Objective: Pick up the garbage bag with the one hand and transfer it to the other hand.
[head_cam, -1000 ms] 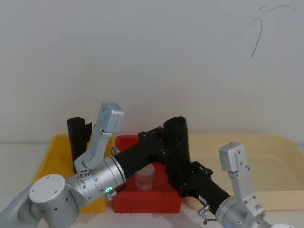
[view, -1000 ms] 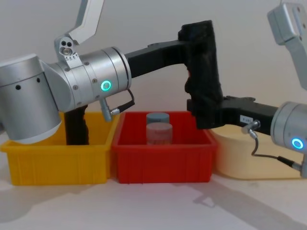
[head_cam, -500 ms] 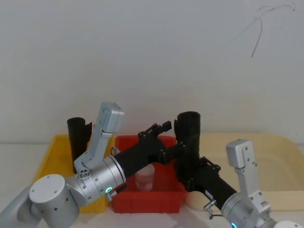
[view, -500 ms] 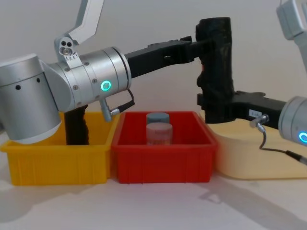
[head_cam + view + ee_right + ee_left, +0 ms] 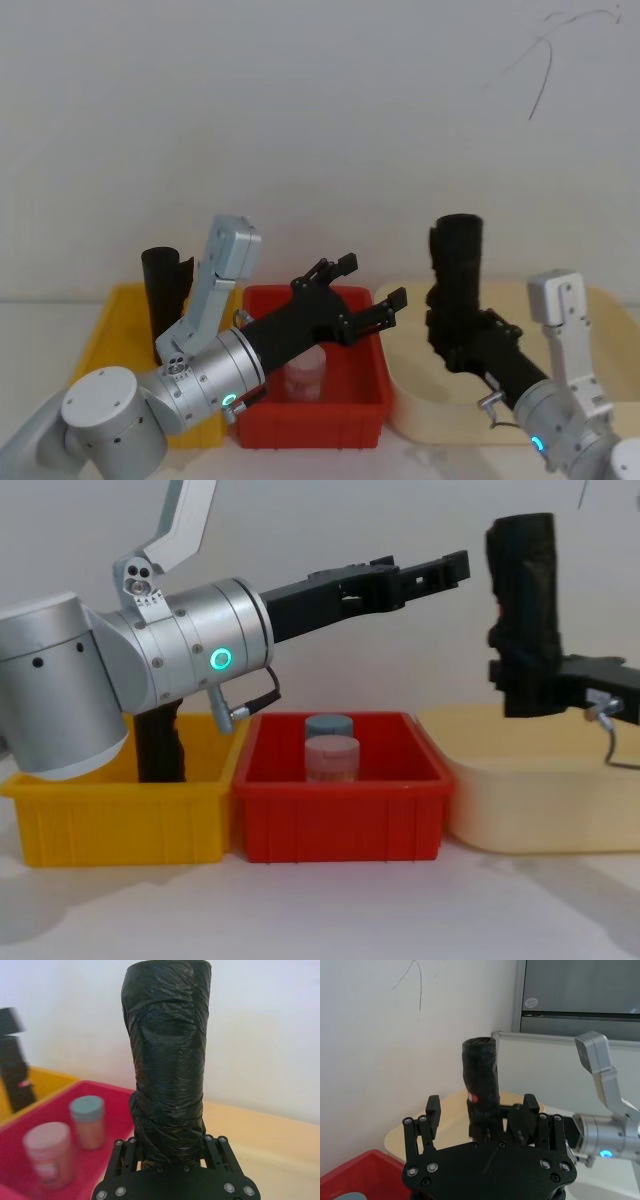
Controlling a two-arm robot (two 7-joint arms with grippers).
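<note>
Yellow bin [image 5: 120, 820] at the far left of the row of containers, with a black roll [image 5: 158, 745] standing upright in it, ragged top poking above the rim. Left gripper [image 5: 370, 282], green ring on its wrist, reaches out above the red bin [image 5: 340, 825]. Its fingers are spread apart with nothing between them, tips pointing toward the right side. The red bin sits in the middle, touching the yellow bin, with two jars inside: a pinkish jar [image 5: 331, 757] in front and a grey-blue-lidded jar [image 5: 327, 725] just behind it. Garbage bag [image 5: 522, 590] is further right, upright in the air above the left half of the cream tray [image 5: 530, 800], clear of the tray and not touching the left gripper's fingertips. Right gripper [image 5: 522, 685], coming in from the right edge, is clamped on the bag's lower part, one finger on each side. Most of the bag sticks up above the fingers, flat top uppermost.
</note>
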